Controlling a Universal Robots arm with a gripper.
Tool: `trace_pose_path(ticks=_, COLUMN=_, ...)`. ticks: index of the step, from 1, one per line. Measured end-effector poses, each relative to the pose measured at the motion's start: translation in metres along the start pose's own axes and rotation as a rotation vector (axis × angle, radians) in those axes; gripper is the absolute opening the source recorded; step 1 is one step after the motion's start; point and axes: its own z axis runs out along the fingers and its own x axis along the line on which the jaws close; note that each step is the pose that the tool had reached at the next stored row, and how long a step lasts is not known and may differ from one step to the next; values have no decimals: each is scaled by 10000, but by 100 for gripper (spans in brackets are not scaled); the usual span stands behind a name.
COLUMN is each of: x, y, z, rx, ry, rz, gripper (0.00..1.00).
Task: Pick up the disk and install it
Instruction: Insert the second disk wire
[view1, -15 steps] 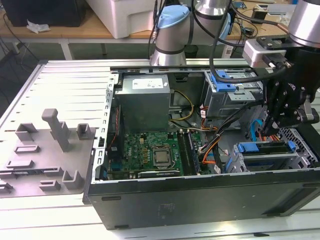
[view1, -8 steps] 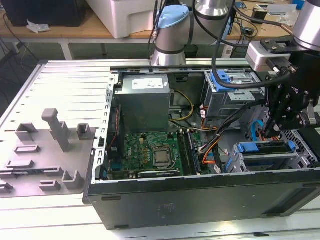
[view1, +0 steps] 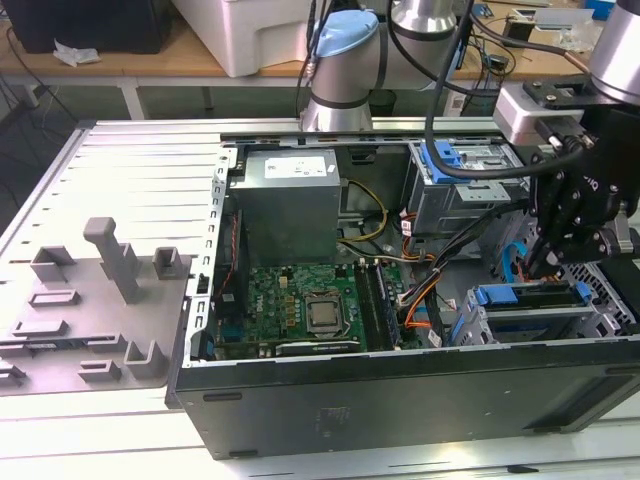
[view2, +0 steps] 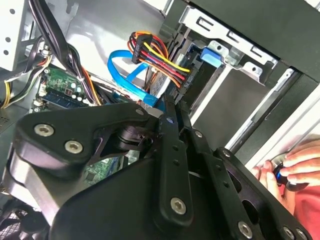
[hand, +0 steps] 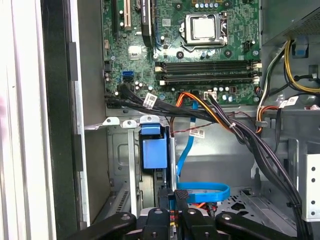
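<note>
Where the drive cage (view1: 530, 310) sits inside the open computer case (view1: 400, 400), gripper (hand: 181, 200) hangs close above the blue-caddied disk (hand: 152, 150), fingers pinched narrow, seemingly seating it; grasp uncertain.

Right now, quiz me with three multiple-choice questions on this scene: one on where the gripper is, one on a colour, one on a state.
1. In the exterior view, where over the case is the gripper?
A. left end
B. middle
C. right end, above the drive cage

2. What colour is the looped flat cable by the gripper?
A. blue
B. green
C. white

3. The case is:
A. closed
B. open
C. wrapped

Answers:
1. C, the gripper hangs above the drive cage.
2. A, the loop is blue.
3. B, the motherboard lies exposed.
</note>
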Motion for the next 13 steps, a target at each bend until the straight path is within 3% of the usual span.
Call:
trace_pose_path(ticks=2, x=2, y=-4, z=4, rx=-37, ry=3, rz=14, gripper=16)
trace_pose_path(ticks=13, x=8, y=-39, z=7, rx=-40, ry=3, rz=16, gripper=16)
